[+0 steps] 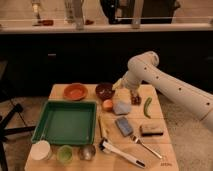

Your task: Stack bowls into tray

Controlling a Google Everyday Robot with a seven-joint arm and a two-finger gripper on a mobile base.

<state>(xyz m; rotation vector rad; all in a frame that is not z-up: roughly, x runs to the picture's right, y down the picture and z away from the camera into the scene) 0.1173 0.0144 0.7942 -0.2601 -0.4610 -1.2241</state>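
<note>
The shallow orange bowl (75,91) sits at the back of the wooden table, and the deeper dark brown bowl (104,90) stands just to its right. Both are upright and apart from each other. In front of them lies the large green tray (44,124), which holds nothing. My gripper (118,84) hangs from the white arm that reaches in from the right. It hovers just beside the brown bowl's right rim, open, with nothing in it.
A small orange ball (107,104), a pale grey lump (121,107), a green pod (147,107), a blue sponge (124,126) and a brown block (151,130) lie right of the tray. A brush (120,152), white cup (41,150), green cup (64,153) and steel cup (87,152) line the front edge.
</note>
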